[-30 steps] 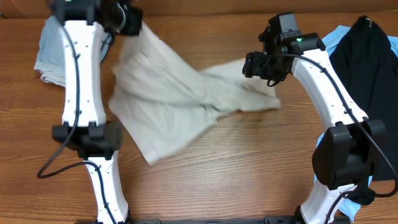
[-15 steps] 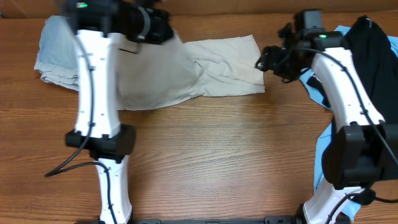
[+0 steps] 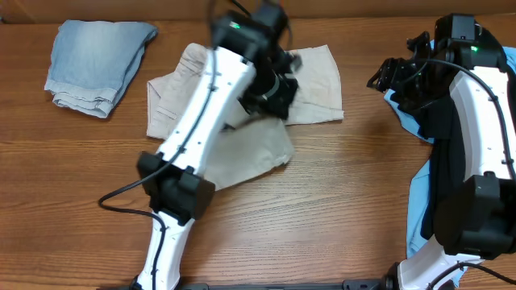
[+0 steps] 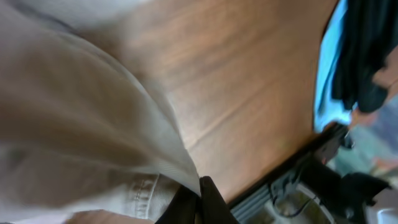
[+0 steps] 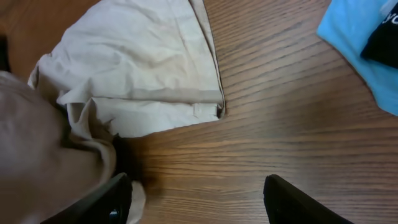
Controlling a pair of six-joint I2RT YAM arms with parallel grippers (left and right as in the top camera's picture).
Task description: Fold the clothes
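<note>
A large beige cotton garment [image 3: 318, 84] lies spread on the brown wooden table [image 3: 339, 201], to the right of the folded, faded light-blue denim piece [image 3: 97, 60] and apart from it. The left gripper [image 3: 272, 87] hangs above the garment's middle, farther right of the denim, its jaws pinched together on a raised fold of the beige cloth. The right gripper [image 5: 196, 199] sits farthest from the denim, past the garment's right edge and near a sky-blue top [image 5: 357, 56], jaws apart and empty.
</note>
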